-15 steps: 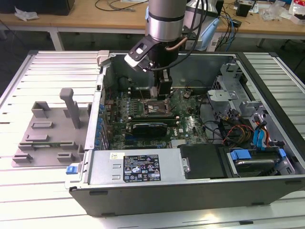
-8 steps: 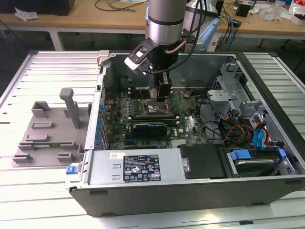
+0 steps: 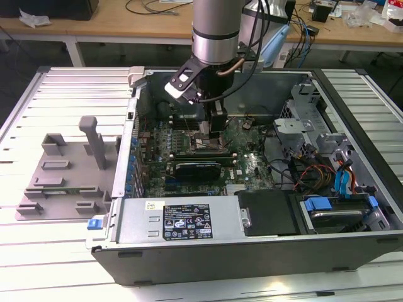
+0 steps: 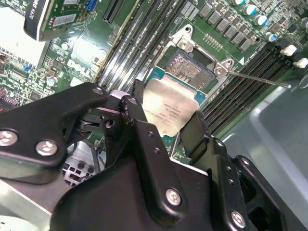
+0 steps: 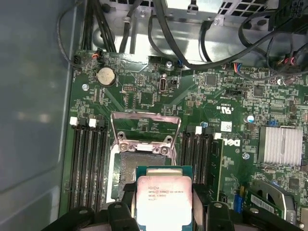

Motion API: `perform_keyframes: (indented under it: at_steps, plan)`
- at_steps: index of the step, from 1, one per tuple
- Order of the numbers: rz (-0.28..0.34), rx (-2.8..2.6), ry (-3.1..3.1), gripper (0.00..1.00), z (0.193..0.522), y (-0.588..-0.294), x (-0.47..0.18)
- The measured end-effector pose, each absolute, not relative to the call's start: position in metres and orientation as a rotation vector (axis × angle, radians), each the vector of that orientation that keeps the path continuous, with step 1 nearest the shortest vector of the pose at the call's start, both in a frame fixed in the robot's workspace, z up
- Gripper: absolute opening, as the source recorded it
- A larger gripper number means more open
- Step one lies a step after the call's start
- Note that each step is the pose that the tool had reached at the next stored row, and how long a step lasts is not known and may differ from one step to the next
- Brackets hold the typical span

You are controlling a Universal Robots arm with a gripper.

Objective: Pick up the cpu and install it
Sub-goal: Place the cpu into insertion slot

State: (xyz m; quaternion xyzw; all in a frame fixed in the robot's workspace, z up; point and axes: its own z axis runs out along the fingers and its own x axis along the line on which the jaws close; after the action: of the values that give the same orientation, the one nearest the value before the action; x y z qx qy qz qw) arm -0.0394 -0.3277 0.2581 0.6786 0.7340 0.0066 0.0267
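**Item:** cpu, a flat square chip with a silver-grey lid on a green substrate.

**Location:** inside the open computer case on the slatted bench, at the centre of the exterior view, under the arm's gripper.

**Hold:** the fingers were closed on the cpu, one on each of two opposite edges. The lid faced the camera in both wrist views.

**Attitude:** judged roughly level with the motherboard. Whether the chip touched anything beneath could not be told.

**Key relation:** the chip overlapped the near edge of the cpu socket. The socket's bare contact field showed beyond the chip, between it and the raised load plate. The chip was judged short of alignment, with the offset running along the ungripped axis, toward the plate.

**Also present:** grey fixture block, at the exterior view's left, well apart from the case interior.
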Motion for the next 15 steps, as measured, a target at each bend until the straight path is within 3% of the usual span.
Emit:
perform_keyframes:
  at_steps: [15]
  plan:
    - [0.006,2.090,2.262,0.55,0.236,-0.316,-0.044]
